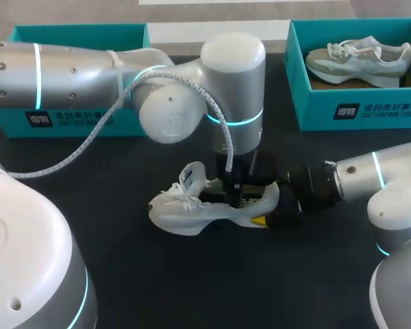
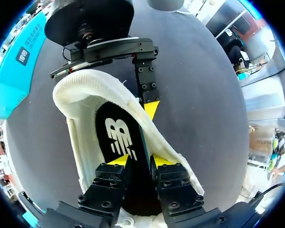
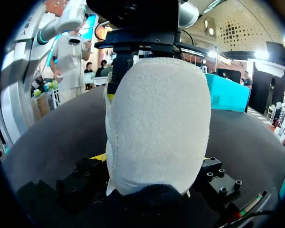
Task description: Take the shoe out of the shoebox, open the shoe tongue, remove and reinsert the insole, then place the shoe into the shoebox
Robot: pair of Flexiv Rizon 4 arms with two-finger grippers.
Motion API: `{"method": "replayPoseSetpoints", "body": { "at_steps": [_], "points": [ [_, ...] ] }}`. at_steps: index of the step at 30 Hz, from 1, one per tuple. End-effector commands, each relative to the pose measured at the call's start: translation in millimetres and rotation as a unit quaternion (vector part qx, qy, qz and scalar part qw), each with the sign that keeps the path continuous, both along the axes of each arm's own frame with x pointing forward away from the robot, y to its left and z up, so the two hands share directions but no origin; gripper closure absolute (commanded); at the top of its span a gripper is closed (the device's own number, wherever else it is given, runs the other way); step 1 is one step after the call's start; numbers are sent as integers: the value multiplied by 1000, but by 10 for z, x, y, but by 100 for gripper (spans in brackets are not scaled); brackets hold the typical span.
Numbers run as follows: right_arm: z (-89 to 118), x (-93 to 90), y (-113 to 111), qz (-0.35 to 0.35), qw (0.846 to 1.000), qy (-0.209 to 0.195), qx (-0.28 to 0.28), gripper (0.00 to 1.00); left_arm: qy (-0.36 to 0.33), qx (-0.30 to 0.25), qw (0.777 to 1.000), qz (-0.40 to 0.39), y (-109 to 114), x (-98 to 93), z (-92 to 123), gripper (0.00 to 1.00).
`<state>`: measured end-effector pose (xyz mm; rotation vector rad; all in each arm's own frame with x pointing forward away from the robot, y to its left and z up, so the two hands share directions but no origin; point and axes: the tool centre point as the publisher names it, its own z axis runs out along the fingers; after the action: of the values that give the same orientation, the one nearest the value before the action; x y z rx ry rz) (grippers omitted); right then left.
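The left gripper (image 2: 140, 161) reaches down into the shoe (image 1: 178, 209), pinching the black insole (image 2: 118, 135) between its fingers. The right gripper (image 3: 149, 164) clamps the shoe's heel. The shoe lies sideways on the surface (image 1: 192, 288), well clear of the box (image 1: 315, 110) behind it.

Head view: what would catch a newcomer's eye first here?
A white shoe lies mid-table, gripped at the heel by the right hand. The left hand, down inside it, pinches the black insole. A second shoe lies in the teal shoebox at the far right.
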<state>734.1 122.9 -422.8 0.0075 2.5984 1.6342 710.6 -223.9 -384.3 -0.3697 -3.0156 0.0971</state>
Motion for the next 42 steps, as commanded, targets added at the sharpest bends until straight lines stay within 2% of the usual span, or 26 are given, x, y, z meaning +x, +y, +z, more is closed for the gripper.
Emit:
{"method": "replayPoseSetpoints", "body": {
  "at_steps": [1,4,9,12,13,14,19,35,42],
  "points": [
    [-88,-5,58,0,1000,1,-2,100,2,-1,1000,-3,-14,-1,-94,67],
    [-88,-5,58,0,1000,1,-2,100,-3,2,1000,-5,-26,20,-177,64],
    [-88,-5,58,0,1000,1,-2,100,-13,-2,1000,-8,-32,18,-301,63],
    [-88,-5,58,0,1000,1,-2,100,-25,0,1000,-6,-38,24,-384,73],
    [-88,-5,58,0,1000,1,-2,100,-25,0,1000,-6,-41,25,-414,88],
    [-88,-5,58,0,1000,1,-2,100,-26,-1,1000,-1,-42,31,-436,98],
    [-88,-5,58,0,1000,1,-2,100,-29,1,999,18,-29,72,-486,100],
    [-88,-5,58,0,1000,1,-2,100,-19,-25,997,77,230,187,51,100],
    [-88,-5,58,0,1000,1,-2,100,-2,-38,996,78,306,166,243,100]
  ]
}}
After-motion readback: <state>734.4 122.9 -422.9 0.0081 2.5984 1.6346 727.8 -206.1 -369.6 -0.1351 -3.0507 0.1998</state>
